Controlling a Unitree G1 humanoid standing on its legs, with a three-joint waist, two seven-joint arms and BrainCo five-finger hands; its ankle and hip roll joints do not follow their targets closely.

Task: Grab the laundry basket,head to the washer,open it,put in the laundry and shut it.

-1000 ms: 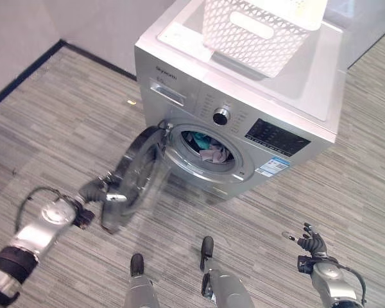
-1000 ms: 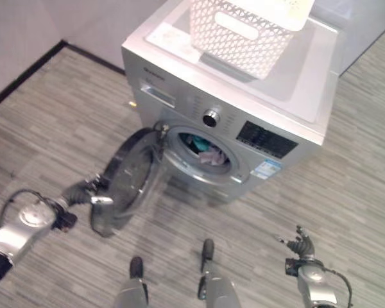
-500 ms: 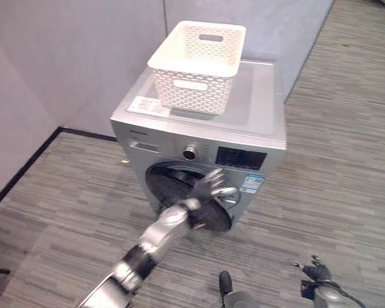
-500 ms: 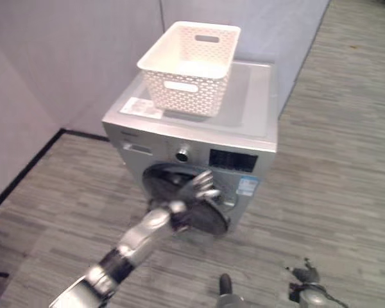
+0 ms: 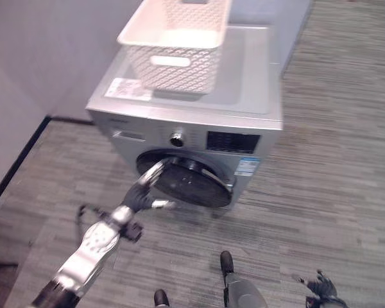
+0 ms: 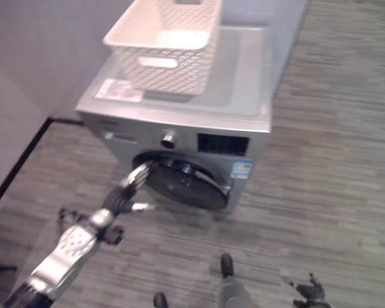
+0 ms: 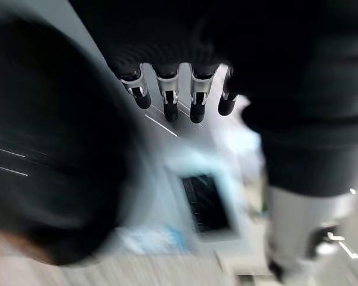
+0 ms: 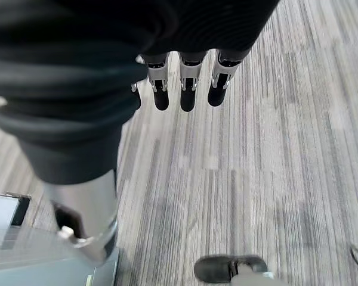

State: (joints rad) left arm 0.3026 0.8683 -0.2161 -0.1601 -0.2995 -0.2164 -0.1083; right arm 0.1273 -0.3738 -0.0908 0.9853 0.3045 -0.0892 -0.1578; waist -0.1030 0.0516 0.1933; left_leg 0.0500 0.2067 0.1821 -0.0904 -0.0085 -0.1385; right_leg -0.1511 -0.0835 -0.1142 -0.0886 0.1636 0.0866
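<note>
The silver washer (image 5: 247,83) stands in the middle, with the empty white laundry basket (image 5: 173,38) on its top. Its round dark door (image 5: 192,185) stands slightly ajar, covering the drum opening, so no laundry shows. My left hand (image 5: 143,192) reaches the door's left edge with straight fingers (image 7: 167,101), holding nothing. In the left wrist view the dark door (image 7: 42,155) sits close beside them. My right hand (image 5: 321,287) hangs low at the lower right, fingers (image 8: 188,89) relaxed over the floor, empty.
A grey wall with a dark skirting strip (image 5: 16,167) runs along the washer's left. A grey partition (image 5: 295,25) stands behind the washer. Striped grey floor (image 5: 333,160) stretches to the right and in front.
The door swung from wide open to slightly ajar under my left hand's push. My left hand has since drawn back to the door's left edge. The camera shifted throughout.
</note>
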